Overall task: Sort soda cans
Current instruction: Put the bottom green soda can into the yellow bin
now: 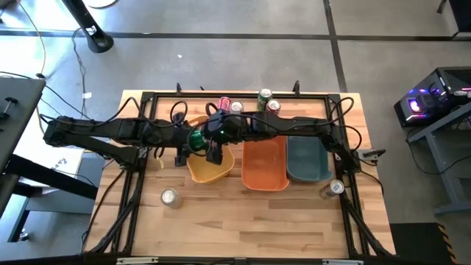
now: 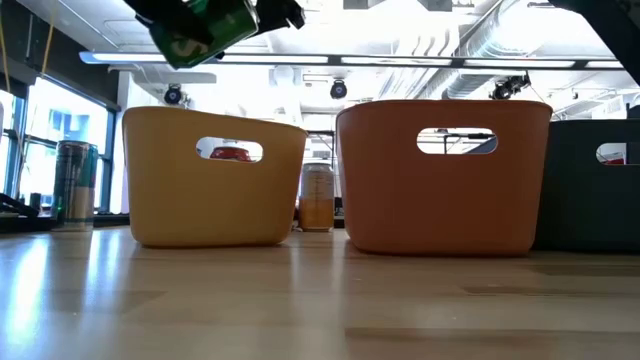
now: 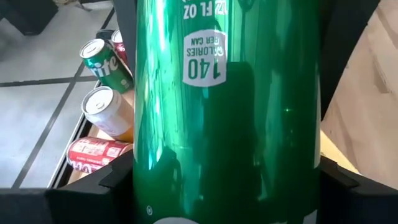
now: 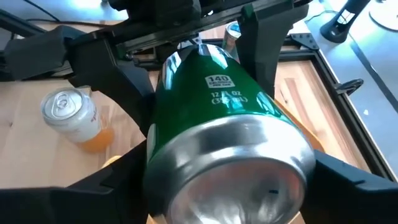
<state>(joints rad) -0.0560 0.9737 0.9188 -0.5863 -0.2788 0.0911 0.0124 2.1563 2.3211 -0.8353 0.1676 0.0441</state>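
A green soda can (image 1: 196, 138) hangs in the air over the yellow bin (image 1: 210, 168), held between both arms. My left gripper (image 3: 227, 183) comes from the table's left and is shut on the can's body. My right gripper (image 4: 230, 171) comes from the right, with a finger on each side of the can's silver-topped end (image 4: 236, 168). In the low view the can (image 2: 205, 30) shows tilted, high above the yellow bin (image 2: 215, 180). Several more cans stand at the far edge, among them a pink can (image 1: 224, 104) and a red can (image 1: 273, 107). My left gripper pinches the green can's side wall (image 3: 149, 180) between its two fingers, which lie across the can at the end away from the silver top. The can is lifted clear and tilted. My right gripper has its two fingers (image 4: 127, 177) against the can's side wall beside the silver end (image 4: 161, 168), across the can, slanting down from the table's right. The can stays clear of the bin below.
An orange bin (image 1: 265, 163) and a teal bin (image 1: 307, 158) stand to the right of the yellow one. One can (image 1: 170, 197) stands near left on the table, another (image 1: 335, 188) near right. A black frame (image 1: 353, 213) rims the table.
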